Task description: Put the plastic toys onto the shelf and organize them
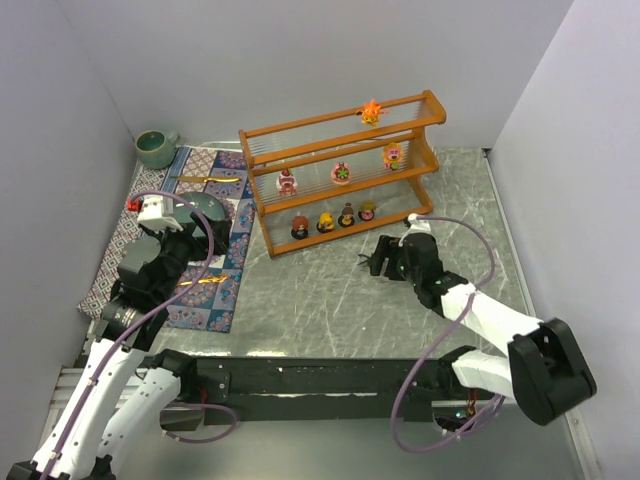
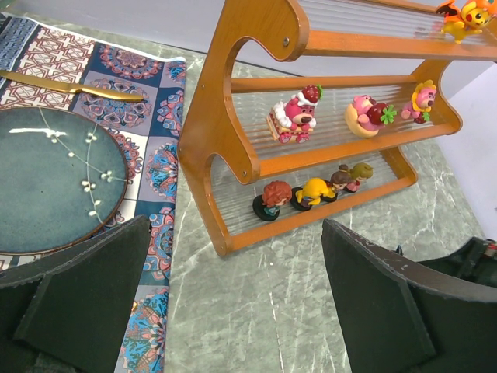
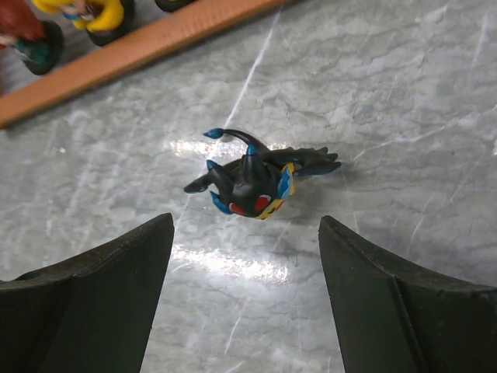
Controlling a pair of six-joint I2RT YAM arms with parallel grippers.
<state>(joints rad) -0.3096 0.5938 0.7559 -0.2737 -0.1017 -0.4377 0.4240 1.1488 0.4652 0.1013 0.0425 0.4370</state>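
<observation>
At far left, back corner: green cup [image 1: 156,148] on the patterned mat [image 2: 155,109]. On the mat are a gold knife [image 2: 74,85] and a blue plate [image 2: 54,179], the knife just behind the plate. Left gripper [image 2: 234,233] hangs over the mat's right edge, jaws spread wide with nothing between them, facing the shelf [image 2: 217,132].

Shelf stands upright on the table, right of the mat, three tiers.
- Top tier: one orange-yellow figurine [image 1: 371,112], toward the right end.
- Middle tier: three pink figurines [image 1: 342,173], spaced apart.
- Bottom tier: four small figurines [image 1: 326,222] on dark bases, in a close row.

In front of the shelf's right end: black toy [image 3: 260,180] with blue, yellow and red marks, lying toppled on bare table, off the shelf. Right gripper [image 3: 246,225] sits low beside it, jaws apart and empty. The toy lies just beyond the fingertips, in line with the gap. No contact visible, so the toy is not gripped.
</observation>
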